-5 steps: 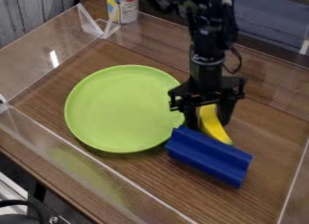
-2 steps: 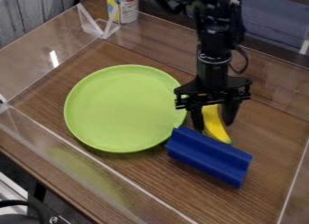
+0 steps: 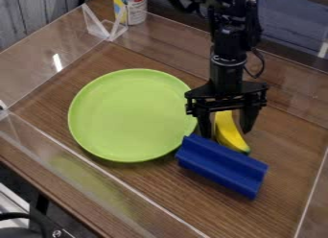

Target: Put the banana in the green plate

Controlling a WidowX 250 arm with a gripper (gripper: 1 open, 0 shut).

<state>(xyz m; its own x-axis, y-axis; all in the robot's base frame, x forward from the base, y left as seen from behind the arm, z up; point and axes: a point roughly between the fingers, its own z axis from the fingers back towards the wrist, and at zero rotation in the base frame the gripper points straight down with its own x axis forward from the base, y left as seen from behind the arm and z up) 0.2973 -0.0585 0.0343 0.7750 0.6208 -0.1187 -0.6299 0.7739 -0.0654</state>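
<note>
a: looking at my screen, i see the gripper (image 3: 227,115) pointing straight down, right of the middle of the picture. its two black fingers (image 3: 197,108) are spread wide apart, one on each side of the banana (image 3: 228,132).

b: so is it pinching the banana?

a: no, i don't think so. the fingers stand apart with the banana between them, and i can see a bit of space at the sides. the banana lies on the wooden table (image 3: 122,189).

b: where is the banana next to the plate?

a: the yellow banana is just to the right of the green plate (image 3: 122,115), out past its rim. i can't tell if it touches the rim. it is not in the plate. the plate sits left of the middle and it is the biggest thing i see.

b: anything else close by?

a: a blue ridged block (image 3: 223,165) sits just below the banana, toward the lower right. its top corner is right at the banana's lower end. at the top left there is a metal can (image 3: 128,8) with a white, yellow and blue label, far from the plate. clear walls (image 3: 33,50) stand around the table.
</note>
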